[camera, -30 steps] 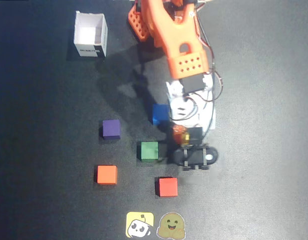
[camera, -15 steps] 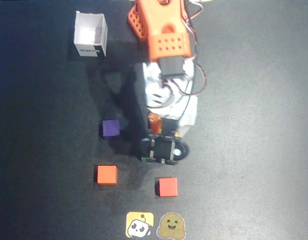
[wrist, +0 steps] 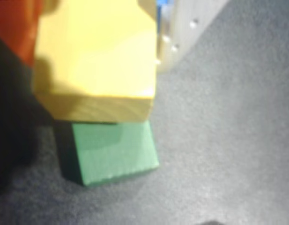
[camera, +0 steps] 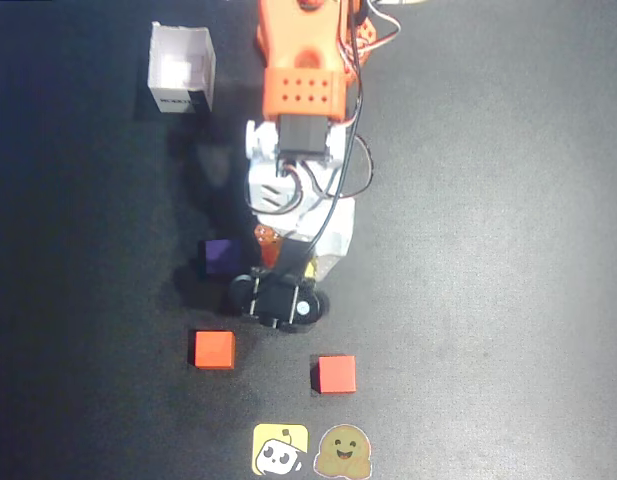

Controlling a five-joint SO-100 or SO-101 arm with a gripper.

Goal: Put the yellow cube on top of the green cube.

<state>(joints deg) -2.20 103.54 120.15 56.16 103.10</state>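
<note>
In the wrist view the claw is gripping the yellow cube, closed on it between an orange finger at the left and a white finger at the right. The cube is hanging just above the green cube, covering its far part; whether the two are touching I cannot tell. The overhead view is hiding both under the arm, beside the purple cube on the dark bench. Judging from the overlap, squaring the yellow cube over the green top before opening looks wise, then lowering gently so neither cube slides.
</note>
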